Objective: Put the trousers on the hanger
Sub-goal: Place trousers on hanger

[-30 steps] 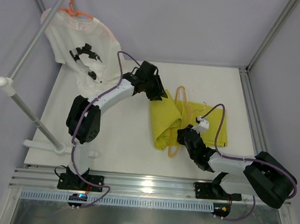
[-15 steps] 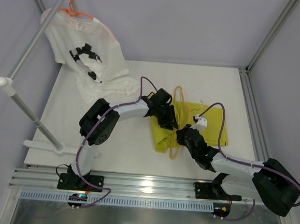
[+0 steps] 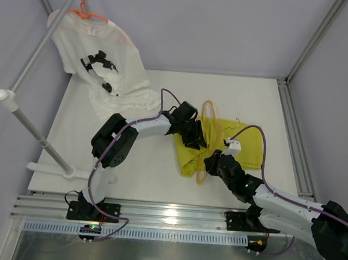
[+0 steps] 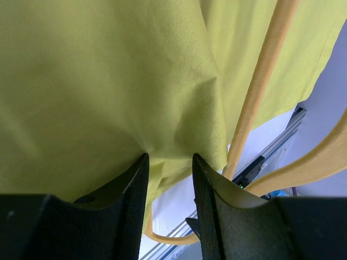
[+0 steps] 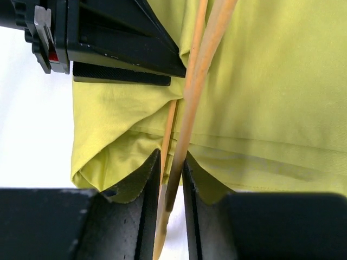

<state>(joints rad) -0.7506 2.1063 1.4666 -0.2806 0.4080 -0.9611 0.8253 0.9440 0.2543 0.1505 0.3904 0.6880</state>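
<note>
Left end effector (image 4: 169, 158): the fingers are part open at a raised fold of the trousers (image 4: 103, 70), and the cloth puckers toward the tips.

Right end effector (image 5: 172, 157): the fingers closely straddle a thin rod of the hanger (image 5: 201, 59). I cannot tell whether they press on it or stand just off it.

Position: the trousers lie in a folded heap on the counter (image 3: 141, 169), right of centre, between the two arms. The hanger runs lengthwise across the heap, with its loops sticking out at the far and near edges. Whether any cloth passes through the frame is unclear.

Handling, judged:
- The trousers look light, limp and loosely layered. A one-layer pinch will likely peel off only the top ply, so a thick fold or a hem edge is the better hold.
- The cloth may slide on smooth plastic.
- The hanger looks stiff, thin and light, and apt to skate or twist. It is best held on the straight rod, close to where the cloth crosses it.
</note>
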